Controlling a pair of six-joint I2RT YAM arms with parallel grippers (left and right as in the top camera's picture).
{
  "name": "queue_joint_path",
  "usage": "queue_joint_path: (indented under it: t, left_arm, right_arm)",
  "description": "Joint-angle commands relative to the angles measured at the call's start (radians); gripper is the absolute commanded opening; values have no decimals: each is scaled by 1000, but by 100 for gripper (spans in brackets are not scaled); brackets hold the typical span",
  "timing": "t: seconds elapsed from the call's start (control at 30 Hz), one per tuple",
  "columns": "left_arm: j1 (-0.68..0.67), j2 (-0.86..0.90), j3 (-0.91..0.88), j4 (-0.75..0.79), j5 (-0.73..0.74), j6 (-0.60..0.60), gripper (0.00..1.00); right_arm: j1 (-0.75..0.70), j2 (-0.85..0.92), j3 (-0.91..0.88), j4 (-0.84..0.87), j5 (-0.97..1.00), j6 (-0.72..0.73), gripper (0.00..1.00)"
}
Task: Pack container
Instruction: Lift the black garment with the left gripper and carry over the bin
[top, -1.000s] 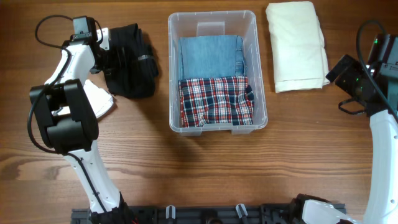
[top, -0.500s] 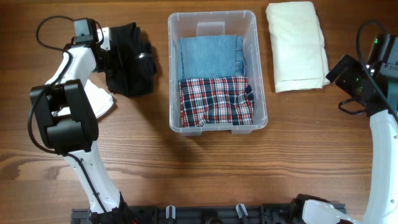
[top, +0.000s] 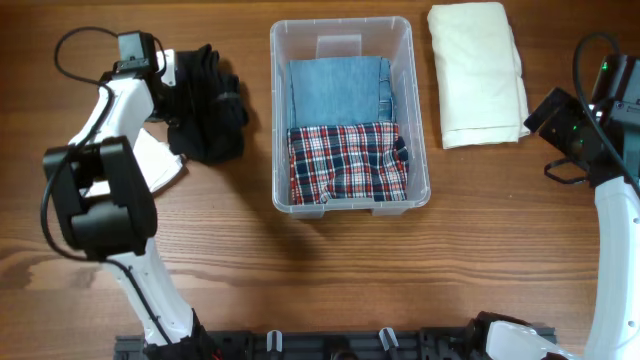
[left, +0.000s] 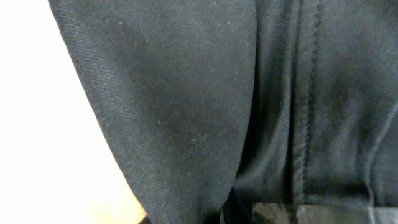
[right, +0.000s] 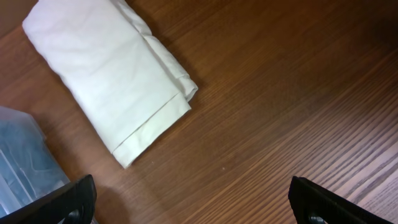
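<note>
The clear container (top: 340, 23) stands at the top middle of the table. Folded blue denim (top: 338, 88) fills its far half and a red plaid garment (top: 345, 160) its near half. Left of it lies a bunched black garment (top: 212, 110). My left gripper (top: 188, 82) is shut on that garment's left edge, its fingertips buried in the cloth. Black fabric (left: 249, 93) fills the left wrist view. My right gripper (right: 196, 205) hangs open over bare wood at the far right, holding nothing.
A folded cream garment (top: 478, 70) lies right of the container, also seen as cream cloth (right: 112, 68) from the right wrist. A white folded item (top: 160, 160) lies partly under the left arm. A rack (top: 330, 345) runs along the table's front edge.
My left gripper has shut on the black garment, which has bunched up narrower and pulled slightly toward the gripper. The right arm has not moved.
</note>
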Motion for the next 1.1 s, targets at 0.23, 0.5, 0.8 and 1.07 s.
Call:
queue_joint_path:
  t: [0.23, 0.5, 0.8, 1.07]
  left_arm:
    - [-127, -463, -6, 32, 74, 1, 4]
    - [-377, -669, -6, 57, 73, -29, 4]
    - [-591, -608, -6, 121, 74, 100, 4]
    - [-602, -491, -6, 175, 74, -155, 4]
  right_arm:
    - [-1, 8, 3, 1, 7, 6, 100]
    - [-1, 8, 3, 1, 7, 6, 100]
    - [-1, 8, 3, 1, 7, 6, 100]
    - [-1, 8, 3, 1, 7, 6, 100]
